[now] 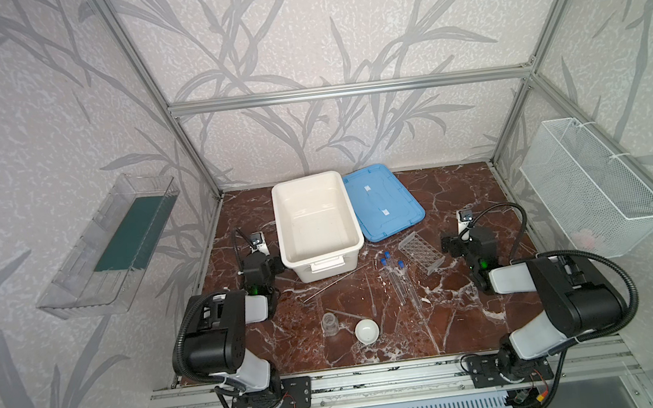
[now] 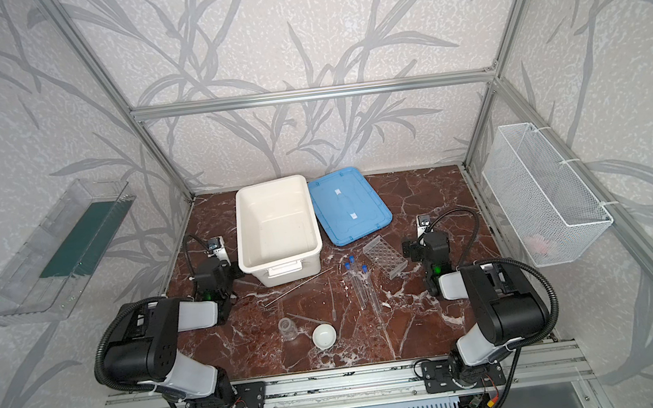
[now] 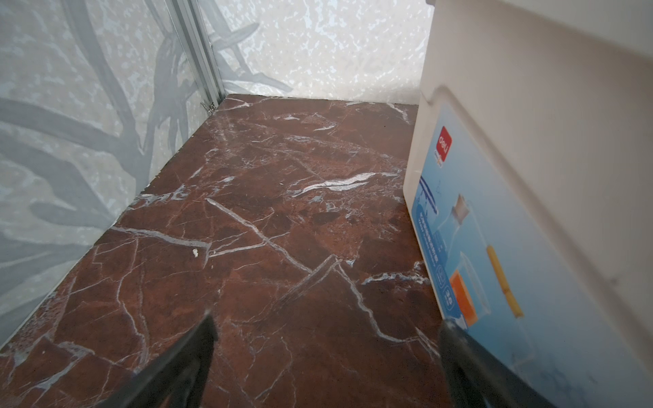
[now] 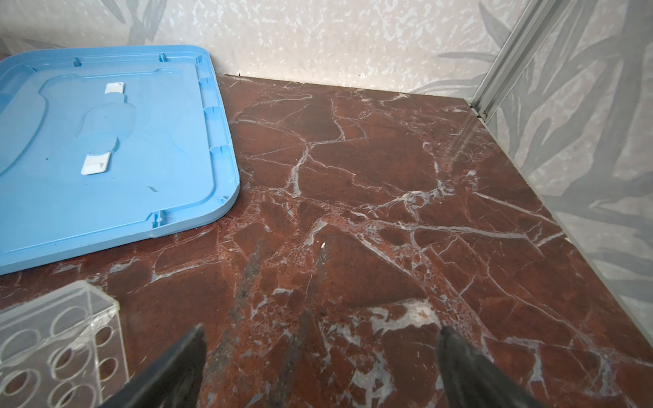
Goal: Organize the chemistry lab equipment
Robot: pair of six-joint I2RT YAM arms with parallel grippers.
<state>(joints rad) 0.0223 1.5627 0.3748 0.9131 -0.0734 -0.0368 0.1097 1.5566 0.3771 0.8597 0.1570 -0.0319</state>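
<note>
So, nothing's picked up yet: both of my grippers stand spread wide, with only bare marble showing between the jaws. My right gripper (image 4: 319, 339) points at the back wall. The clear rack (image 1: 422, 252) sits just beside it on its left, towards the middle of the table (image 1: 476, 322). A bit further that same way are the three test tubes (image 1: 395, 285), lying flat side by side, touching or nearly so.

Here's the bit that matters: their long axis runs roughly front to back, blue caps at the far end, round ends toward the front, on a slight slant. So I reckon the right arm takes them, swinging left past the rack and turning the wrist so the jaws close across a tube, not along it.

My left gripper (image 3: 328, 323) is right beside the side wall of the white tub (image 1: 276, 219); I can't tell if it's touching. The tub's near corner sits between it and the tubes, so it's the worse pick there. The small jar (image 1: 330, 322) and white dish (image 1: 366, 331) near the front look more like its job. Clear tubes on busy marble seem easy to misjudge.
</note>
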